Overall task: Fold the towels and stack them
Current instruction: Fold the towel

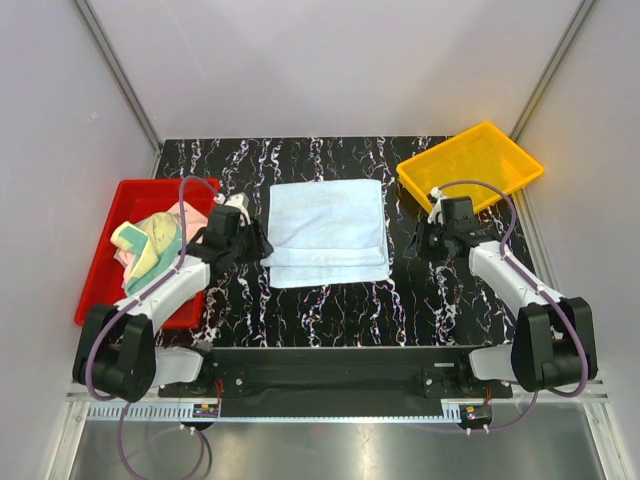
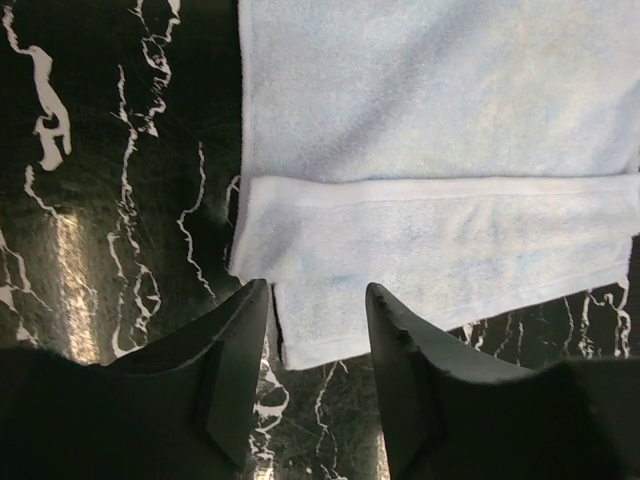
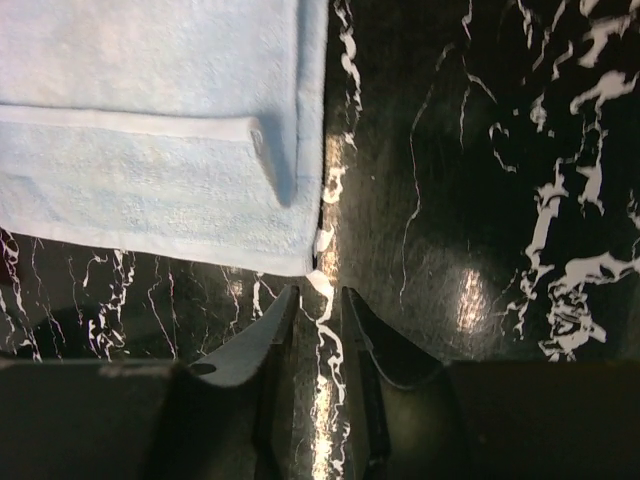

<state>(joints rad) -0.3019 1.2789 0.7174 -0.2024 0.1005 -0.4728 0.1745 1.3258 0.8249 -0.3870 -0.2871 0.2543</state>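
The black marble table [image 1: 330, 310] carries a red tray [image 1: 100, 285] at the left and a yellow tray [image 1: 470, 165] at the far right. In the middle of the table, between the two arms, the light blue towel [image 1: 328, 230] is laid flat and folded. Its upper layer stops short of the near edge, so a strip of the lower layer is shown there. The other towels [image 1: 155, 240] (yellow-green, peach-pink and grey-green) are heaped unfolded in the red tray.

The left gripper [image 2: 316, 285] is held low at the near left corner of the blue towel. Its jaws are spread and nothing is pinched between them. The right gripper [image 3: 320, 290] is placed just beside the near right corner. Its jaws are parted only a little and they are also empty.

The step in hand is judged to be the finishing of this fold. How many layers lie under the top one cannot be told from these views; probably two.

If another fold is wanted, both near corners should be taken at the same moment, with all layers caught together. The right jaws should be opened wider first, otherwise the corner may be pushed away and not gripped. The two corners should be lifted evenly and carried over at the same pace, so that the edges are laid straight on each other and no skew is made. The cloth should be let go only when it lies flat.
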